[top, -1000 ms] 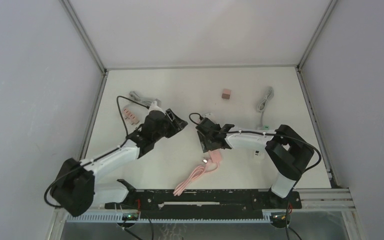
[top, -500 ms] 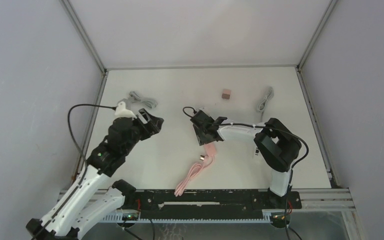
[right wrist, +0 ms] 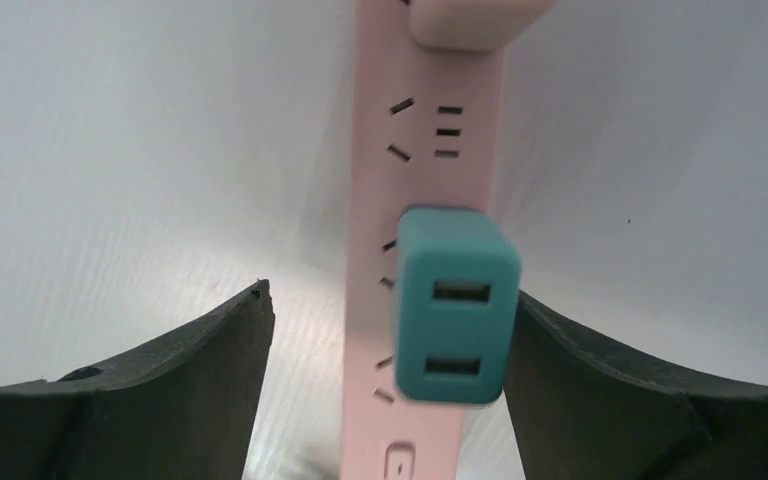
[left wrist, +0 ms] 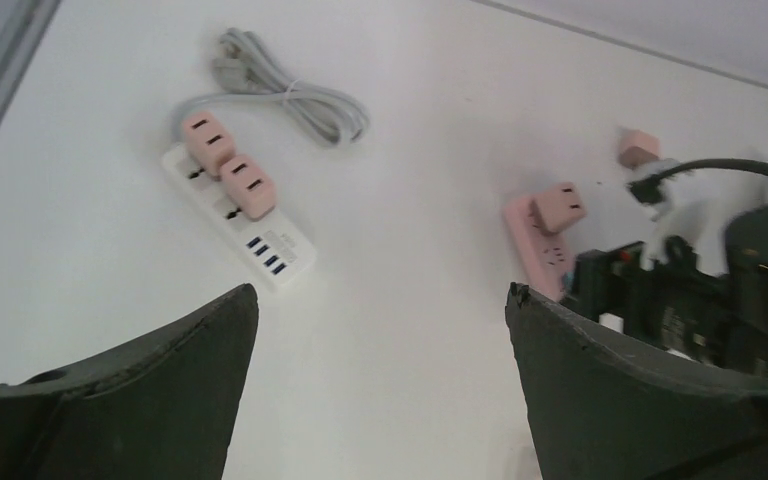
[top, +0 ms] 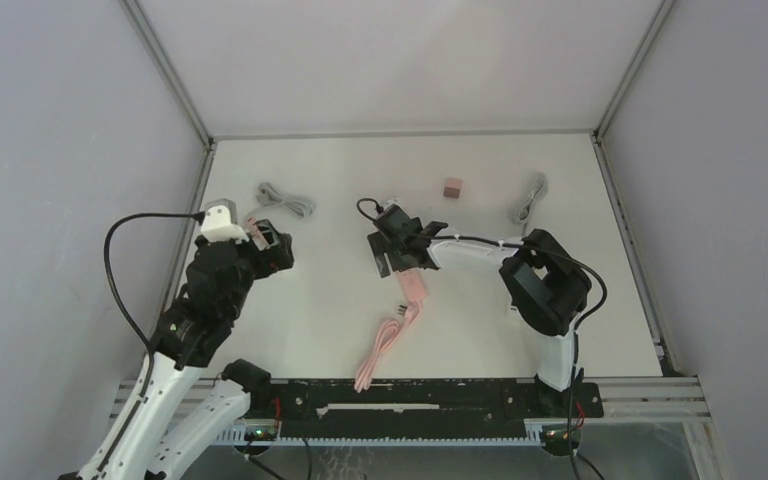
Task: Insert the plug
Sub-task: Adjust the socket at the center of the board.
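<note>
In the right wrist view a pink power strip [right wrist: 425,150] runs lengthwise between my fingers. A teal plug [right wrist: 457,305] with two USB slots stands on it over a socket; how deep it sits I cannot tell. A pale pink plug [right wrist: 475,18] sits farther along the strip. My right gripper [right wrist: 388,292] is open astride the strip, its right finger [right wrist: 600,370] close beside the teal plug. From above, the right gripper [top: 400,255] covers the strip's [top: 416,290] far end. My left gripper [left wrist: 382,292] hangs open and empty over bare table, at the left [top: 270,247].
A white power strip [left wrist: 260,240] carrying two pink plugs [left wrist: 228,165] lies at the left, with a grey coiled cable [left wrist: 295,95] behind it. A small brown cube [top: 451,188] and a second grey cable [top: 530,200] lie at the back right. The strip's pink cord [top: 382,348] trails toward the near rail.
The left arm pulled back to the left and its gripper opened wide. The right gripper moved left and farther away, the pink strip shifted with it, and its jaws have widened.
</note>
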Robot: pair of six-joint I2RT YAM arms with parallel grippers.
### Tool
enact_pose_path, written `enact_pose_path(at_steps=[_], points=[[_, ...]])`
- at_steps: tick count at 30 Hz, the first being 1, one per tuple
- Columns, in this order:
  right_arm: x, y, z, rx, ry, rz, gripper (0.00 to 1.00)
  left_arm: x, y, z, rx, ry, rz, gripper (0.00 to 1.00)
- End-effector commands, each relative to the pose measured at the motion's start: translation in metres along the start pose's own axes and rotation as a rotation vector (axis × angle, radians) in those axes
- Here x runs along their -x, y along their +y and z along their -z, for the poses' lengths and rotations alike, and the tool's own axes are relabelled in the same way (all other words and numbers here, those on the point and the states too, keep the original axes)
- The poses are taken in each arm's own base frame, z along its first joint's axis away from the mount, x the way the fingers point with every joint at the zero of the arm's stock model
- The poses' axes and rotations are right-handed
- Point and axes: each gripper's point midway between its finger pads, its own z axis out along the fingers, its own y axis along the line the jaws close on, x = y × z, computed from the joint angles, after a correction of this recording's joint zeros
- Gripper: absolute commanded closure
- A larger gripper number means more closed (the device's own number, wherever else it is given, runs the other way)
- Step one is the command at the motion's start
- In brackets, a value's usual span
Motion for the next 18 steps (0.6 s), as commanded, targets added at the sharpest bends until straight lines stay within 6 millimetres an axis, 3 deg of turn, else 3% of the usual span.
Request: enact_pose_path(at_steps=[1, 6, 10, 14, 18], points=[[0.037, 0.016, 0.050, 0.044, -0.134, 0.015, 0.13, 0.006, 0.023, 0.000, 0.083, -0.056, -0.051, 0.03], [0.062, 0.004, 0.085, 0.047, -0.221, -0.002, 0.08, 0.008, 0.029, 0.004, 0.103, -0.067, -0.053, 0.00], [0.084, -0.017, 0.095, 0.042, -0.258, -0.048, 0.03, 0.007, 0.032, 0.005, 0.117, -0.071, -0.053, 0.00], [0.101, -0.053, 0.086, -0.031, -0.265, -0.085, 0.01, 0.007, 0.034, 0.005, 0.124, -0.069, -0.055, 0.00], [0.114, -0.095, 0.062, -0.127, -0.245, -0.137, 0.01, 0.004, 0.034, 0.002, 0.132, -0.056, -0.061, 0.00]])
